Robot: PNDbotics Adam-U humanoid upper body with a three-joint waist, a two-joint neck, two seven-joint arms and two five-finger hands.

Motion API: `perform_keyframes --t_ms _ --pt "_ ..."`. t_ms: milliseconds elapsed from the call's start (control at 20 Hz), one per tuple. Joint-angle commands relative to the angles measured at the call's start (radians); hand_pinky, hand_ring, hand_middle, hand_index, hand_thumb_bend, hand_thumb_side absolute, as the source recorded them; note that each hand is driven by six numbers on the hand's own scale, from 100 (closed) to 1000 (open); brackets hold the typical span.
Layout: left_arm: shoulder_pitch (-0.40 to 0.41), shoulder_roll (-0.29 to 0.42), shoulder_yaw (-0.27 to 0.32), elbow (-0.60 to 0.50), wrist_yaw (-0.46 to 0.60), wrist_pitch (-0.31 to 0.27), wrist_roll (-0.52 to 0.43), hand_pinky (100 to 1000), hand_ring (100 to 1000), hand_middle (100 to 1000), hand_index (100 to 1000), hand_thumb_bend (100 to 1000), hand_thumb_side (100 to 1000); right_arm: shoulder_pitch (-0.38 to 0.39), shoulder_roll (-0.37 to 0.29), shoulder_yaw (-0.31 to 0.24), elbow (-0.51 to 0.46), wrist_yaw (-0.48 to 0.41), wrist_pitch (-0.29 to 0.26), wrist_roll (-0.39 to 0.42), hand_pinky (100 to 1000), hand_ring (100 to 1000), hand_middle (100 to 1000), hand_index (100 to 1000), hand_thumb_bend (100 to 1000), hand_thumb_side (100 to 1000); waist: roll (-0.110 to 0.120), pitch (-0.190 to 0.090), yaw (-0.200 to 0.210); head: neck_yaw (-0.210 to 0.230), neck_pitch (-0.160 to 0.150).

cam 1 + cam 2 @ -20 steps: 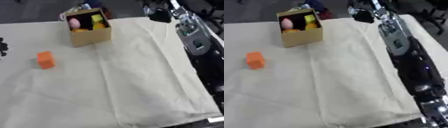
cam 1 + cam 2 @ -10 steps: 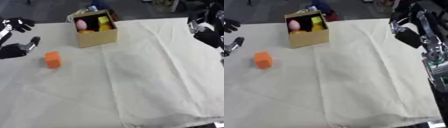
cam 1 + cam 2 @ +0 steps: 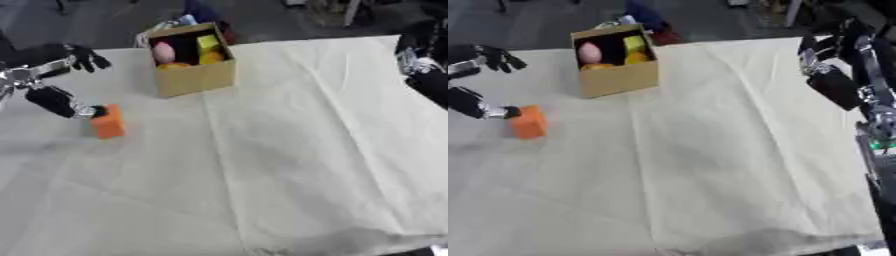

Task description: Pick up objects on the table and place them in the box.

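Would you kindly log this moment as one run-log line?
left hand: open, thumb at orange block | right hand: idle at right edge | box: holds items | block not yet lifted

Counter point(image 3: 289, 150) covered with matt cream cloth, creased and softly wrinkled. Box point(image 3: 197, 75): plain brown cardboard, matt, open at top. Left of box, orange block point(image 3: 109, 122): matt, smooth faces. Left hand point(image 3: 52, 97), beside the block: black matt casing with silver metal joints. Right hand point(image 3: 833, 85): black, slightly glossy.
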Motion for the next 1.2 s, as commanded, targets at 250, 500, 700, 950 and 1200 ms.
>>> perform_keyframes --t_ms 250,500,700,950,1200 --pt "-0.085 -0.069 0.009 0.200 -0.131 -0.045 -0.060 819 793 806 912 612 446 0.000 -0.001 -0.013 -0.010 -0.005 0.002 -0.009 599 616 708 935 100 491 0.011 -0.033 -0.008 -0.034 0.005" --pt "-0.126 -0.119 0.033 0.292 -0.224 -0.068 -0.048 826 797 823 927 631 445 0.002 0.008 -0.010 -0.007 -0.002 0.001 -0.008 599 615 707 935 100 491 0.009 -0.032 -0.015 -0.048 0.005" --pt "-0.141 -0.139 0.060 0.321 -0.296 -0.036 0.038 821 791 816 923 594 382 0.003 0.011 -0.010 -0.005 -0.002 0.002 -0.009 598 613 705 934 100 490 0.009 -0.029 -0.020 -0.051 0.005" --pt "-0.144 -0.139 0.072 0.345 -0.337 -0.031 0.047 796 746 764 885 556 338 0.003 0.012 -0.009 -0.005 -0.002 0.002 -0.008 599 613 705 933 100 490 0.012 -0.029 -0.025 -0.052 0.005" --pt "-0.141 -0.128 0.081 0.340 -0.352 -0.030 0.041 647 549 544 713 466 214 0.005 0.013 -0.008 -0.003 0.001 0.004 -0.008 598 613 704 932 100 489 0.017 -0.030 -0.025 -0.052 0.005"
